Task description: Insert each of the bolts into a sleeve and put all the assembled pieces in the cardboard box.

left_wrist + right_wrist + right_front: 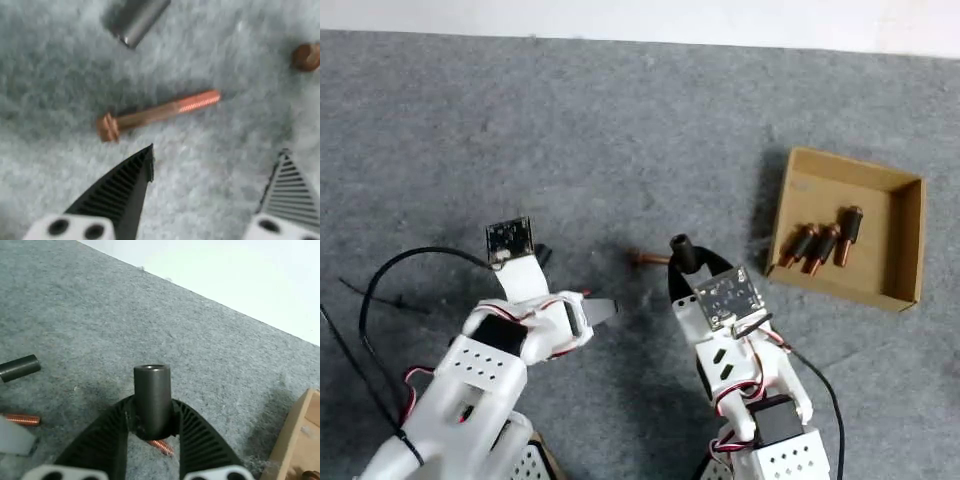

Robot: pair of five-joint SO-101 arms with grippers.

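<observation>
Grey mat (620, 130), cardboard box (820, 188) w/ 3 assembled pieces (823, 247)

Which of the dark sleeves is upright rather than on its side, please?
The sleeve clamped in the right tool, open end up; the loose sleeve on the mat and the three sleeves in the cardboard box lie flat.

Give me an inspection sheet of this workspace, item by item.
Surface: grey felt mat, flat.
Job's things: cardboard box holds three assembled pieces; loose bolt lies on the mat, with a lying sleeve and a second bolt near it; upright sleeve is held.
Clutter: thin dark strip on the mat at the far left.
Grippers: left gripper open above the loose bolt; right gripper shut on the upright sleeve.
Cables: black cable loops on the mat beside the left arm.
Surroundings: white surface beyond the mat's far edge.
</observation>
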